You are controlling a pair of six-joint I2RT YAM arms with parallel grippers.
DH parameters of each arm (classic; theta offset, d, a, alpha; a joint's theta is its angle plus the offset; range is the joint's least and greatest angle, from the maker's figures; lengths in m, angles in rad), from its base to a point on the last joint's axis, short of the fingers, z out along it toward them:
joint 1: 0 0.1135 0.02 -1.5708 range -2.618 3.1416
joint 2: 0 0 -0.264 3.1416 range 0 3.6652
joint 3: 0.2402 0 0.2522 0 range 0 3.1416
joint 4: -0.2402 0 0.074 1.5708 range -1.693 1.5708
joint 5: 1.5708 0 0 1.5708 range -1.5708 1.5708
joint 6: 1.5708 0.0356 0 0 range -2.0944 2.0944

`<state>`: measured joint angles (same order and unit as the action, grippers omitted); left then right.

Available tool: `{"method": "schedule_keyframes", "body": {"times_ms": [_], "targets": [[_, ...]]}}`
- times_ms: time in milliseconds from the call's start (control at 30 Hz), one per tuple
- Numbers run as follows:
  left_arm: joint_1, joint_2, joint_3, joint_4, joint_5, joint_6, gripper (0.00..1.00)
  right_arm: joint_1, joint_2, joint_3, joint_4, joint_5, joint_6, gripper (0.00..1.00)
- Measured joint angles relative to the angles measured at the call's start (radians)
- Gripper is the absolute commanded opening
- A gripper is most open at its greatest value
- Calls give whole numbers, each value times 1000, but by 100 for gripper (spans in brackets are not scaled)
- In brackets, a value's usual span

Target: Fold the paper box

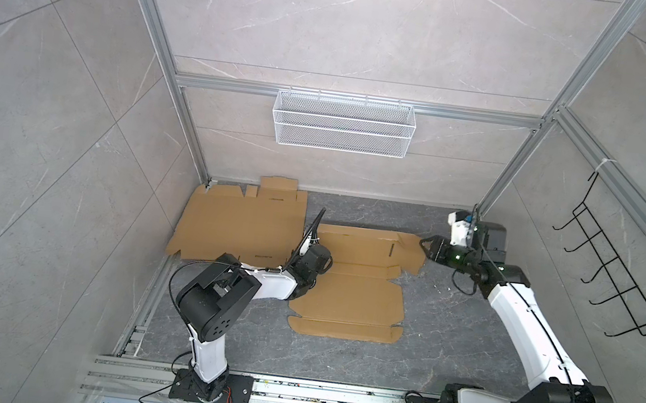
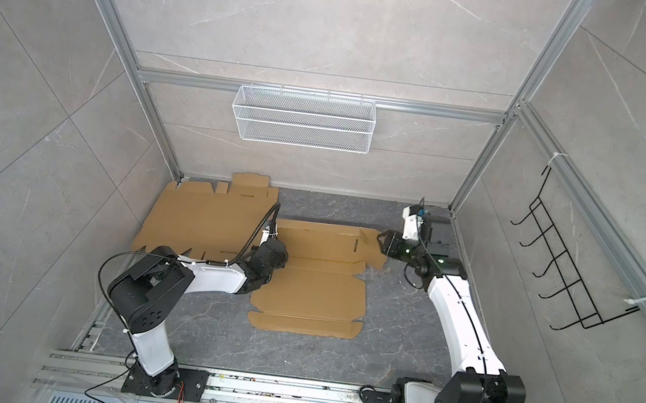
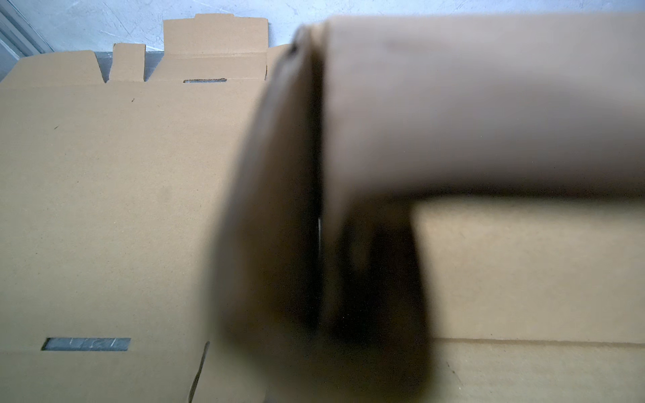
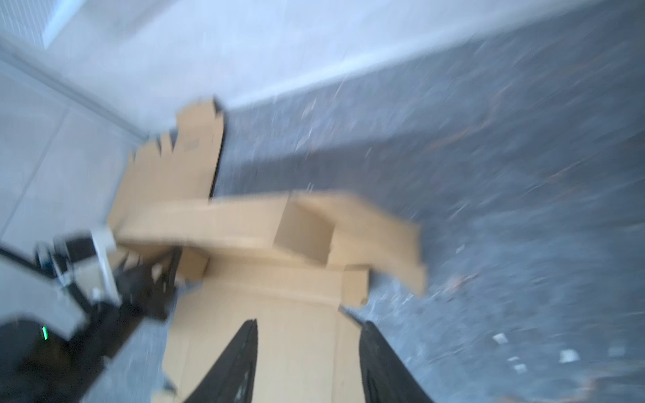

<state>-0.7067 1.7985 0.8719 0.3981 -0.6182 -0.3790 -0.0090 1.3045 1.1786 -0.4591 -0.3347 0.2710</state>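
Observation:
The paper box (image 1: 352,294) (image 2: 310,289) is a brown cardboard blank lying mostly flat on the dark tabletop in both top views. Its back strip and right end flap (image 4: 377,237) stand partly raised. My left gripper (image 1: 309,245) sits at the box's back left corner, largely hidden under its own wrist. In the left wrist view a blurred, upturned flap (image 3: 453,104) fills the space right at the dark jaws, which are shut on it. My right gripper (image 1: 423,244) (image 4: 309,324) hovers at the box's back right flap, open with nothing between its fingers.
More flat cardboard blanks (image 1: 239,221) lie at the back left against the wall. A white wire basket (image 1: 343,123) hangs on the back wall and a black wire rack (image 1: 615,263) on the right wall. Aluminium rails (image 1: 289,395) run along the front edge.

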Motion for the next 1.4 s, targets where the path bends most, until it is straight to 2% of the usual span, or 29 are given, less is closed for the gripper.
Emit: {"method": "schedule_keyframes", "body": {"times_ms": [167, 300, 400, 667, 933, 1200, 1400], "targets": [[0, 0, 0, 0, 1, 9, 0, -88, 193, 171, -63, 133, -4, 49], [0, 0, 1, 0, 2, 15, 0, -101, 381, 190, -89, 118, -51, 48], [0, 2, 3, 0, 3, 16, 0, -96, 452, 180, -99, 77, -93, 49], [0, 8, 14, -8, 3, 16, 0, -72, 468, 178, -94, -72, -196, 49], [1, 8, 26, -26, 9, 17, 0, -35, 418, 40, -69, -182, -225, 49], [1, 8, 29, -32, 19, 17, 0, 37, 315, 10, -72, -230, -235, 48], [1, 8, 29, -32, 19, 16, 0, 96, 303, -24, -59, -198, -235, 50]]}}
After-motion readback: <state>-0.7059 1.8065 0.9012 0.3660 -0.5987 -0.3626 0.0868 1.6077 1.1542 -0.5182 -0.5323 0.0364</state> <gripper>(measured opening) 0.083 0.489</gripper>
